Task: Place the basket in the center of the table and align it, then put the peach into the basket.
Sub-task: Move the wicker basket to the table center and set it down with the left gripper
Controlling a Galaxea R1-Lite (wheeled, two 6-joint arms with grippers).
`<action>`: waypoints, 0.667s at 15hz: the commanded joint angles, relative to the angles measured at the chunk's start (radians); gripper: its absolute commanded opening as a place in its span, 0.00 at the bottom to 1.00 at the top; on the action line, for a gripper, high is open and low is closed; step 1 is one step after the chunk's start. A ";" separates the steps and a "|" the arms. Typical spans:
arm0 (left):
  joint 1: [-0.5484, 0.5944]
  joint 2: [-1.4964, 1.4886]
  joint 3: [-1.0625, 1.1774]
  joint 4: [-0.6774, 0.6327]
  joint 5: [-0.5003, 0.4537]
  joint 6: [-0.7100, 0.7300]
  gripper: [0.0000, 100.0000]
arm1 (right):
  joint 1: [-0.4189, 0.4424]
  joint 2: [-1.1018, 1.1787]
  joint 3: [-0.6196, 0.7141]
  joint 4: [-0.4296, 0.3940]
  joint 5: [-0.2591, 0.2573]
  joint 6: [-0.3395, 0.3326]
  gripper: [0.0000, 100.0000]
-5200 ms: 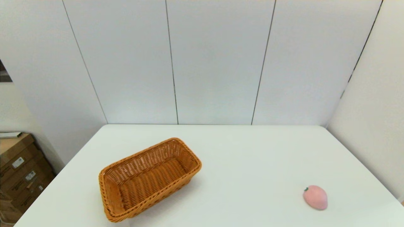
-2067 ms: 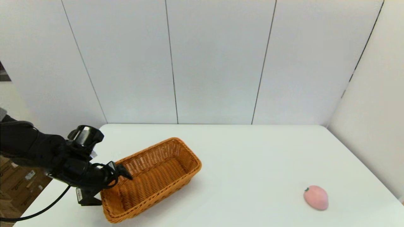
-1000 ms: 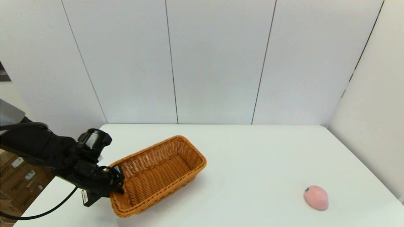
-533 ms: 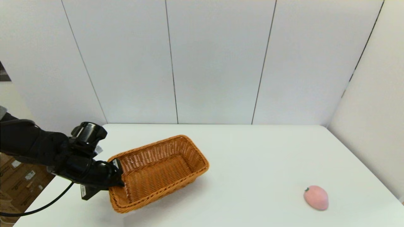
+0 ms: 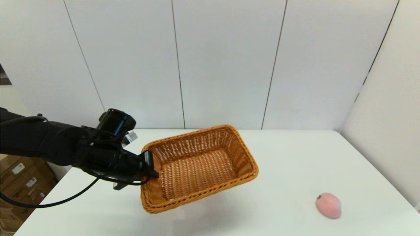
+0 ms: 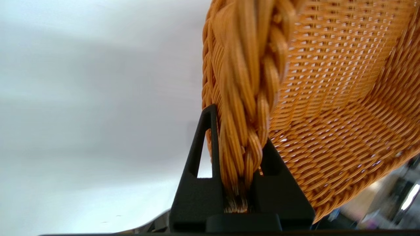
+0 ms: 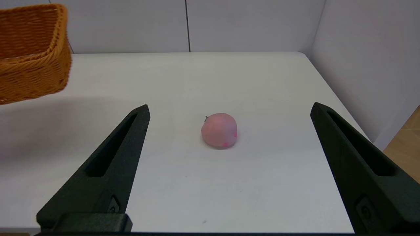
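Peach [image 5: 328, 205]: lay on the table [image 5: 282, 157] near the robot's right front, well apart from the basket; right gripper [image 7: 229, 164]: fingers spread wide, parked short of the peach, touching nothing; left gripper [image 5: 149, 167]: pinched on the braided rim of the basket's [image 5: 200, 167] left short end; basket: tilted, apparently clear of the tabletop, left of centre; advice: carry it level to centre, square its long sides to the table edge, lower flat before releasing.

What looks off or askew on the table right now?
Only the basket: the left gripper is shut on its braided rim, holding it off the table, tilted and turned at an angle. The peach lies undisturbed near the right side, in front of the open right gripper.
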 commanded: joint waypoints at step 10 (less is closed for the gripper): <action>-0.192 0.222 -0.123 0.003 -0.064 0.036 0.00 | 0.000 0.000 0.000 0.000 -0.001 0.000 1.00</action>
